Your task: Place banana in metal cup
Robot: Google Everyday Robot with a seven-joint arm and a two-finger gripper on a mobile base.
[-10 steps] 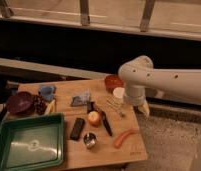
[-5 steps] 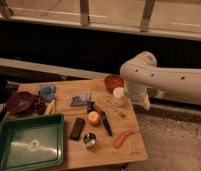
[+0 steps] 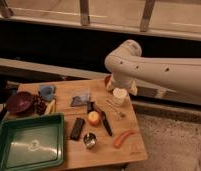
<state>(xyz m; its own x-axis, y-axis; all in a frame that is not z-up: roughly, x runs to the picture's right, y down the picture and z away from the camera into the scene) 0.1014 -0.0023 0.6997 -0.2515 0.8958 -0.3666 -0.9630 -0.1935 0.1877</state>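
Observation:
The banana [image 3: 50, 106] is pale yellow and lies at the table's left, beside the dark maroon bowl [image 3: 20, 102]. The metal cup [image 3: 89, 140] stands empty near the front edge, just in front of the round yellow-red fruit [image 3: 94, 118]. My gripper [image 3: 118, 88] hangs at the end of the white arm [image 3: 154, 70] over the table's back right, right above the white cup [image 3: 119, 96]. It is far from both the banana and the metal cup.
A green tray [image 3: 29, 145] fills the front left. A black bar [image 3: 77, 128], a black-handled tool [image 3: 102, 119] and an orange carrot-like piece [image 3: 123, 138] lie around the metal cup. A blue cloth [image 3: 46, 91] and a bluish packet [image 3: 81, 99] lie at the back.
The arm's end has lifted and moved back and to the left, to above the white cup. Nothing on the table has moved.

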